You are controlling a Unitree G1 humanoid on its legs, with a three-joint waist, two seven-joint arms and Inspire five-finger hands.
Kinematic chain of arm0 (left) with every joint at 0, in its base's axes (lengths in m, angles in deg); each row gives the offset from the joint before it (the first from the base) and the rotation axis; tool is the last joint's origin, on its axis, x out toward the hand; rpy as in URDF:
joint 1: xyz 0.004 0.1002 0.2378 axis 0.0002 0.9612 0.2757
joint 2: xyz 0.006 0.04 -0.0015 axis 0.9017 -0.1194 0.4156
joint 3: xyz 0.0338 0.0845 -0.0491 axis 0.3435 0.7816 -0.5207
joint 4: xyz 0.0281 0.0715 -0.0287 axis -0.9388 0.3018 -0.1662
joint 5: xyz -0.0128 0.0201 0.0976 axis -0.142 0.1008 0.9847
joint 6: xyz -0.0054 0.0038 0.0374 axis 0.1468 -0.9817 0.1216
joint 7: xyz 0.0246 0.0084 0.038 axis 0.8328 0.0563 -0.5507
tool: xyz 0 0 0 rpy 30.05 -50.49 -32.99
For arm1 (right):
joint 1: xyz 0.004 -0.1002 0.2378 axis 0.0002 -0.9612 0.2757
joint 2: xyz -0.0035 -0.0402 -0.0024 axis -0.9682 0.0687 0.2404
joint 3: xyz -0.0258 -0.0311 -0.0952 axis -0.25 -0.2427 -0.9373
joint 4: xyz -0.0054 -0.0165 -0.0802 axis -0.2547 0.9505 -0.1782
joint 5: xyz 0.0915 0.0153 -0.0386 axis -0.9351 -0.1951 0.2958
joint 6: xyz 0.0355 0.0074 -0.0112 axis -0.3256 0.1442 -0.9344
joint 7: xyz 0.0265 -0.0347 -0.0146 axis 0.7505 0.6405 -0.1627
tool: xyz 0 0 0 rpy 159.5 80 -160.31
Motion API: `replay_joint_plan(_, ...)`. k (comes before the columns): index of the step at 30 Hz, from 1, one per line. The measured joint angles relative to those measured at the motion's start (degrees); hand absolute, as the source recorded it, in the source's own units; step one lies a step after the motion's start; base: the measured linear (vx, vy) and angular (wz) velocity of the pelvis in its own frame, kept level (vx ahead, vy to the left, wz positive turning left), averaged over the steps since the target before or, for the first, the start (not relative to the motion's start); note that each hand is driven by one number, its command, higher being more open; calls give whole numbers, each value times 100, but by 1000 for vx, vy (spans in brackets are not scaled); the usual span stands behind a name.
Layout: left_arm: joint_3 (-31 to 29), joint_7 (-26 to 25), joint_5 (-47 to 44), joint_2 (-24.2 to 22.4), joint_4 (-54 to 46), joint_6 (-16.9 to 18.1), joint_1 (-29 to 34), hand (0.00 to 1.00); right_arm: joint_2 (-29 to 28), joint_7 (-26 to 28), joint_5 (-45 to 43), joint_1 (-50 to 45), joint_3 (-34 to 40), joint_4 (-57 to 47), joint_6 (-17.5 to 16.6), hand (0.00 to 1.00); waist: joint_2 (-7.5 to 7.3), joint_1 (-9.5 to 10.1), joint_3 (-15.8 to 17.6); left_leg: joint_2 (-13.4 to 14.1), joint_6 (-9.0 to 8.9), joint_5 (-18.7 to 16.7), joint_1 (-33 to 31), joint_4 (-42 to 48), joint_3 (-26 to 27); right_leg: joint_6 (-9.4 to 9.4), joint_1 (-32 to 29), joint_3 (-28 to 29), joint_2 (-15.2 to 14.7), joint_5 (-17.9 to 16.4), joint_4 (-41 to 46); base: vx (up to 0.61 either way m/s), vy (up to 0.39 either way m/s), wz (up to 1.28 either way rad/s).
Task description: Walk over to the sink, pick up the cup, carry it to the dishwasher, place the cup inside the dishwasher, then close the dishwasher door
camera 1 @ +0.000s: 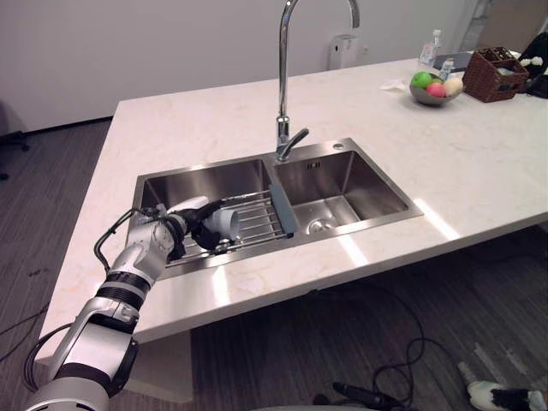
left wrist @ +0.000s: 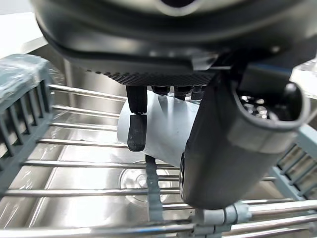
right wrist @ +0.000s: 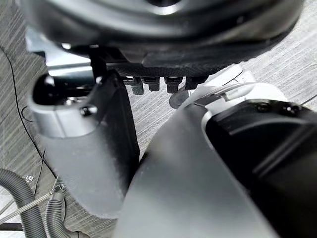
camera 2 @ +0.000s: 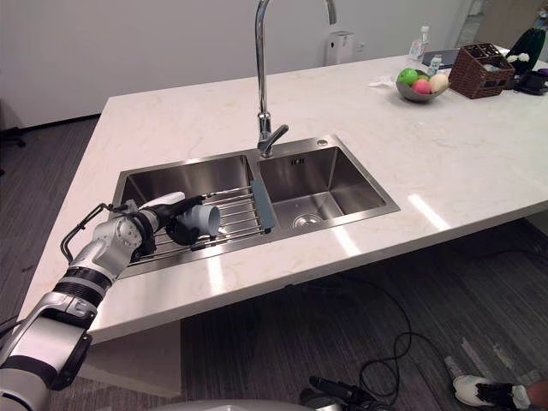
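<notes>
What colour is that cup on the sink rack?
The cup is pale blue-grey; the left wrist view shows it best.

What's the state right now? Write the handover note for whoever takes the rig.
Left hand: fingers open round the cup, which lies on its side on the rack over the left basin of the sink.
Right hand: idle, over the floor.
Done: walk to the sink, reach to the cup.
Left: grip and lift the cup, carry it to the dishwasher, place it inside, close the door.
</notes>
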Motion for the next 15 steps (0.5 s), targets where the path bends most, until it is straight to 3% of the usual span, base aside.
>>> replay_joint_plan(8,201,261,-111,158,-417,42,-87,100,-10,11,-93,-89,154,3,-26,100,16,160,9,-13,10,5,-81,60,-128,-4,3,-127,-47,0,3,-43,-27,7)
replay_joint_plan(15,292,307,286,379,-756,439,-104,100,-14,11,-99,-129,202,1,-57,100,19,237,11,-17,20,12,-85,68,-146,-11,-10,-147,-75,-1,2,-51,-24,1)
